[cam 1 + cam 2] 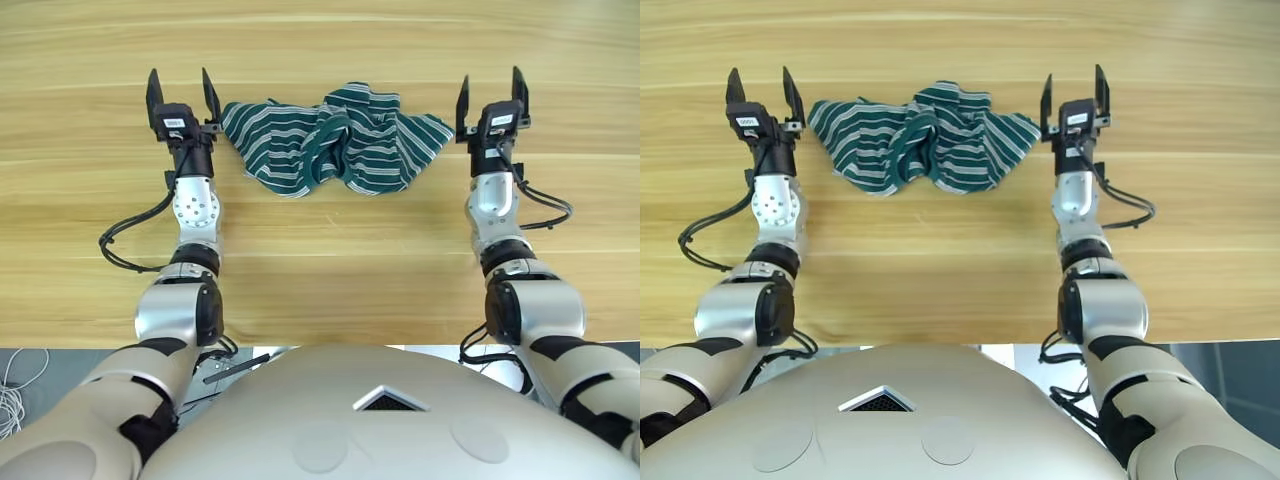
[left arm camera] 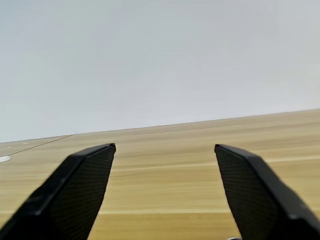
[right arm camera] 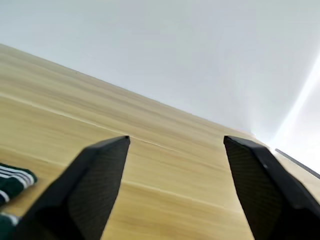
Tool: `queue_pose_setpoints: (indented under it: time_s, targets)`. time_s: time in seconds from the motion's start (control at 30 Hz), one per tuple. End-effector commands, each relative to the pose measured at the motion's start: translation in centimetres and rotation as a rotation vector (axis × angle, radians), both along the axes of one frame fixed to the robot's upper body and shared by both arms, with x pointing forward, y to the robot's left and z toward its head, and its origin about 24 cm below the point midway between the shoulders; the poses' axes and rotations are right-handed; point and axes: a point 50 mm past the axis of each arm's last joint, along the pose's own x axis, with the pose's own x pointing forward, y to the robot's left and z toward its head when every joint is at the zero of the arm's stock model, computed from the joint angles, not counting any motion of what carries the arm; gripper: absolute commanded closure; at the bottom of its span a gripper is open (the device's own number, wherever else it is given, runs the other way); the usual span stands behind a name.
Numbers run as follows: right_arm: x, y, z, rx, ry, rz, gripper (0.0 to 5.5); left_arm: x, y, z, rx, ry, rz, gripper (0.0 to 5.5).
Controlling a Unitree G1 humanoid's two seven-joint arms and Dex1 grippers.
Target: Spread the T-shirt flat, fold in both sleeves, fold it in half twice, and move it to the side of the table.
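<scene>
- Pale wooden table (image 1: 320, 40); white wall (image 2: 160, 60) beyond it
- Striped T-shirt (image 1: 335, 140) lies crumpled on the table, between the end effectors
- Fingers spread on left end effector (image 1: 181, 88) and right end effector (image 1: 491, 88); right wrist view catches the shirt's edge

You'll see thin white cables (image 1: 10, 395) looped on the grey floor (image 1: 45, 362), lower left of the left eye view; a plain pale wall (image 2: 160, 60) spans the left wrist view's top.

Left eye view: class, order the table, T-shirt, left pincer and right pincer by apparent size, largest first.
1. table
2. T-shirt
3. left pincer and right pincer: they look alike, so these two are not ranked against each other.
</scene>
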Motion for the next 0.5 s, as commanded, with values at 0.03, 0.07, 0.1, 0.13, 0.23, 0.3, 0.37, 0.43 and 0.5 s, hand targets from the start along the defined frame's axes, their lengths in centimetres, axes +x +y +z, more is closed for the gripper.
queue_pose_setpoints:
  time_s: [0.03,0.07,0.1,0.13,0.23,0.3,0.37,0.43,0.5]
  targets:
    - [-2.0,0.1,0.0,-0.144,-0.046,0.138,2.04,-2.2,0.3,1.2,0.066,-0.106,-0.182,1.8]
    - [-2.5,0.0,0.1,-0.228,-0.049,0.198,2.04,-3.2,0.0,1.5,0.159,-0.114,-0.291,1.8]
    - [-3.1,-0.3,0.3,-0.329,-0.041,0.259,2.04,-4.3,-0.3,1.7,0.268,-0.107,-0.404,1.8]
    - [-3.5,-0.6,0.4,-0.406,-0.033,0.299,2.04,-5.2,-0.6,1.8,0.353,-0.094,-0.489,1.8]
    - [-4.5,-1.5,1.1,-0.583,-0.001,0.37,2.04,-7.1,-1.0,1.8,0.598,-0.024,-0.654,1.8]
    - [-5.3,-1.8,1.6,-0.688,0.023,0.418,2.04,-7.5,-0.9,1.3,0.783,0.056,-0.686,1.8]
    - [-6.0,-2.0,2.0,-0.759,0.044,0.446,2.04,-7.6,-0.7,1.0,0.913,0.111,-0.679,1.8]
    - [-6.5,-2.2,2.4,-0.813,0.061,0.456,2.04,-7.5,-0.7,0.8,1.034,0.149,-0.66,1.8]
    - [-6.8,-2.1,2.6,-0.868,0.073,0.46,2.04,-7.0,-0.7,0.8,1.166,0.168,-0.607,1.8]
